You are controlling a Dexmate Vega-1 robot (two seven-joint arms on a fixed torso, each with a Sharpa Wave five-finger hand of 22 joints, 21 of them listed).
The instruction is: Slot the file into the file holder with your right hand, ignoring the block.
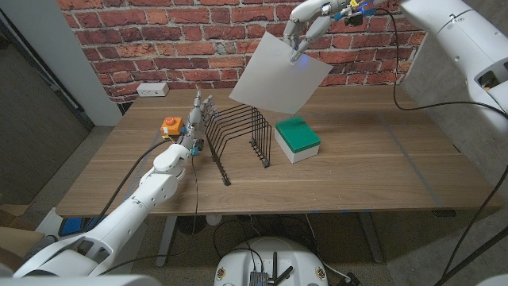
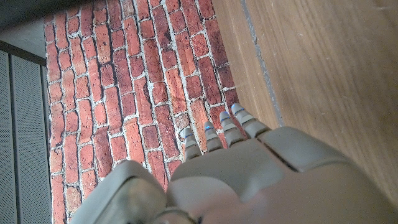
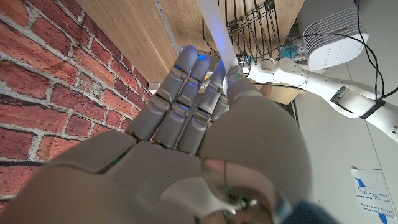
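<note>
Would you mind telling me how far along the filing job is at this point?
Done: the right hand has the file picked up, pinched at its top edge and held in the air above the table. In hand: carrying it over the file holder, which the left hand stands beside. Left: lowering the file into a slot and letting go. The green block sits untouched.

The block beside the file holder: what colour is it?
Green top on a white base; clearest in the head view.
</note>
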